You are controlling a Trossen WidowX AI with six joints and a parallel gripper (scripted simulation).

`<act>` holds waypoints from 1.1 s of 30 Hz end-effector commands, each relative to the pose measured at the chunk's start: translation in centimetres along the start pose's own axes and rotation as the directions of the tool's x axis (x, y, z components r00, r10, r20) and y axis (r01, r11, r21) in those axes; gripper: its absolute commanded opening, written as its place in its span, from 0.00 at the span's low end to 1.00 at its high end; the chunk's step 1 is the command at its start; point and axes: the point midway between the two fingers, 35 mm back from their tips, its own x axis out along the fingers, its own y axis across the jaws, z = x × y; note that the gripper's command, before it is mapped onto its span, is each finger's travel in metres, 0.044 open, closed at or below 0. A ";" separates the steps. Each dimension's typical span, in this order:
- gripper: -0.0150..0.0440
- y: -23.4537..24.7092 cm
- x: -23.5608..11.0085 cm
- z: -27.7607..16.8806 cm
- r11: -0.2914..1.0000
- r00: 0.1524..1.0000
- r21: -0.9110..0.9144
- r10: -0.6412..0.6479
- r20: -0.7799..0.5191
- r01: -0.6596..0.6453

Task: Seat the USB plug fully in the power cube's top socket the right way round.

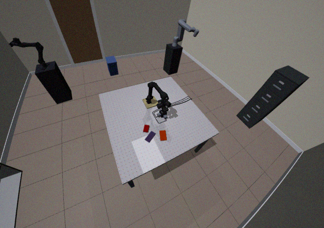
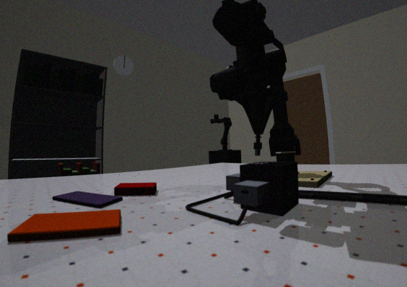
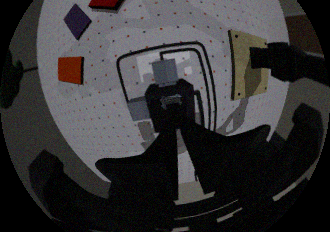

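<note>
The dark power cube [image 2: 273, 183] [image 1: 161, 116] stands on the white dotted table [image 2: 203, 260] [image 1: 124, 120], with grey plugs [image 2: 249, 192] in its sides. My gripper [image 2: 257, 140] [image 1: 163, 111] [image 3: 175, 119] points straight down over the cube's top and is shut on the small USB plug [image 2: 257, 150]. The plug hangs a short way above the cube's top, clear of it. The socket on top is hidden in the top and exterior views, but its outline shows just beyond the fingertips in the wrist view.
Black cables [image 2: 353, 194] [image 1: 181, 100] run from the cube, and one loops on the table [image 2: 210, 212]. Red [image 2: 135, 187] [image 1: 146, 128], purple [image 2: 86, 198] [image 1: 150, 136] and orange [image 2: 68, 222] [image 1: 162, 135] flat tiles lie in front. The arm's tan base plate [image 2: 314, 178] [image 3: 246, 63] lies behind the cube.
</note>
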 end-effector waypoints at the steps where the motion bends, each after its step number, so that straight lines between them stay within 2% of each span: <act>1: 0.25 0.0 0.1 -0.1 1.000 1.000 -0.004 -0.003 -0.004 0.003; 33: 0.25 0.0 0.5 -0.3 1.000 1.000 -0.013 -0.004 -0.019 0.003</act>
